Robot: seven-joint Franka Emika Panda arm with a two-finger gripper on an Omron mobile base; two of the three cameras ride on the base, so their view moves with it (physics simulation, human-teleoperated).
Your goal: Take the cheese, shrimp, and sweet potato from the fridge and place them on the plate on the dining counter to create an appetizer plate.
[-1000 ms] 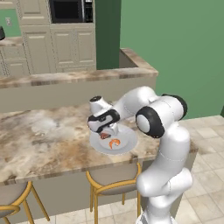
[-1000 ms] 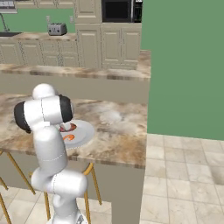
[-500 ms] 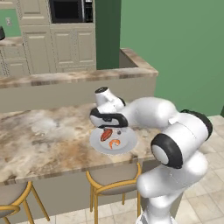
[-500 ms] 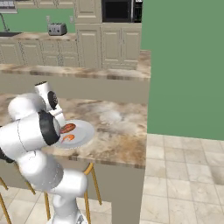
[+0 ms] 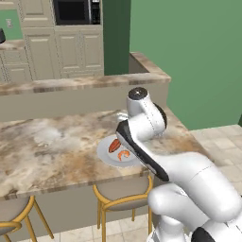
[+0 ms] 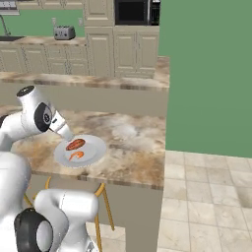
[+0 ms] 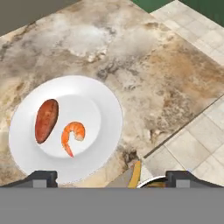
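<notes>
The white plate (image 7: 26, 127) lies on the marbled dining counter (image 7: 157, 65). On it rest the reddish sweet potato (image 7: 46, 120) and, just beside it, the small curled shrimp (image 7: 72, 135). My gripper (image 7: 113, 177) hovers above the plate's near rim, open, with nothing between its fingertips (image 7: 41, 177). From the base cameras the plate (image 5: 105, 155) (image 6: 93, 150) sits near the counter's front edge, carrying the sweet potato (image 5: 114, 145) (image 6: 75, 144) and the shrimp (image 5: 124, 155) (image 6: 76, 155), partly behind my arm. The cheese and the fridge are out of view.
Stools (image 5: 118, 198) stand under the dining counter (image 5: 47, 142). A raised ledge (image 5: 71, 85) runs behind it. Cream cabinets with a toaster (image 6: 64, 33) and a microwave (image 5: 75, 9) line the back wall. Tiled floor (image 6: 206, 197) lies to the right.
The gripper has opened and let the sweet potato go onto the plate beside the shrimp. The hand has lifted away from the plate, and the arm's elbow has swung toward the cameras.
</notes>
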